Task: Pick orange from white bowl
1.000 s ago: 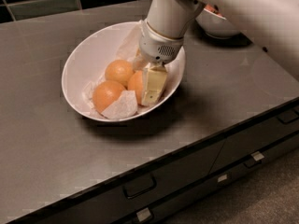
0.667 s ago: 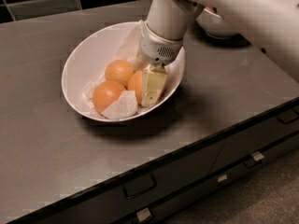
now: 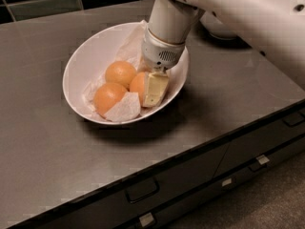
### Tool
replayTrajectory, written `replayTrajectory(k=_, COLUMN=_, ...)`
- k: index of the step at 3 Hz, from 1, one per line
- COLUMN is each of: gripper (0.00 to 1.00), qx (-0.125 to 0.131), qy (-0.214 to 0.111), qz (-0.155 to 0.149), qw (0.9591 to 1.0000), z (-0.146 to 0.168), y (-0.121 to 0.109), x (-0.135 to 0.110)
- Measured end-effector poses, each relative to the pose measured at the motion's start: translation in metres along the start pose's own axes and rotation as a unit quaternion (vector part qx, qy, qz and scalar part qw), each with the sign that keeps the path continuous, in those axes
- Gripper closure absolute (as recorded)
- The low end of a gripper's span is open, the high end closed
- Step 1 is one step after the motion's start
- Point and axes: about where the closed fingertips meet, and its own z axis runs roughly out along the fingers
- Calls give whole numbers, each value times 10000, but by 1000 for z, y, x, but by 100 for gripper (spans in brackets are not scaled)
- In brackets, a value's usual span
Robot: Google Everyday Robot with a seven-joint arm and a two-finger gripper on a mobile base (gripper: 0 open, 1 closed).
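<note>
The wide white bowl (image 3: 78, 66), lined with crumpled white paper (image 3: 125, 109), sits on the dark counter and holds three oranges. The deep orange (image 3: 137, 84) lies at the bowl's right side, partly hidden. My gripper (image 3: 151, 89) reaches straight down into the bowl from the back right and a cream-coloured piece rests against this orange's right side. A paler orange (image 3: 120, 73) lies behind it to the left, and another orange (image 3: 108, 97) lies at the front left. Both touch or nearly touch the deep orange.
My arm (image 3: 238, 13) spans the upper right and hides part of a smaller white bowl (image 3: 217, 28) behind it. The counter's front edge runs diagonally from lower left to right, with drawers and handles (image 3: 142, 190) below. A dark tiled wall runs along the back.
</note>
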Motion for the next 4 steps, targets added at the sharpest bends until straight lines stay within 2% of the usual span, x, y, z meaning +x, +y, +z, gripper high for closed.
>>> replayTrajectory(k=2, gripper=94, qx=2, qy=-1, qz=0, qw=10000, z=0, y=0, x=0)
replayTrajectory(k=3, gripper=100, qx=203, qy=-59, qz=-23, qw=9998, z=-14, y=5, x=-6)
replayTrajectory(k=4, gripper=100, qx=543, qy=-59, qz=-93, qw=9985, z=-37, y=14, x=-14)
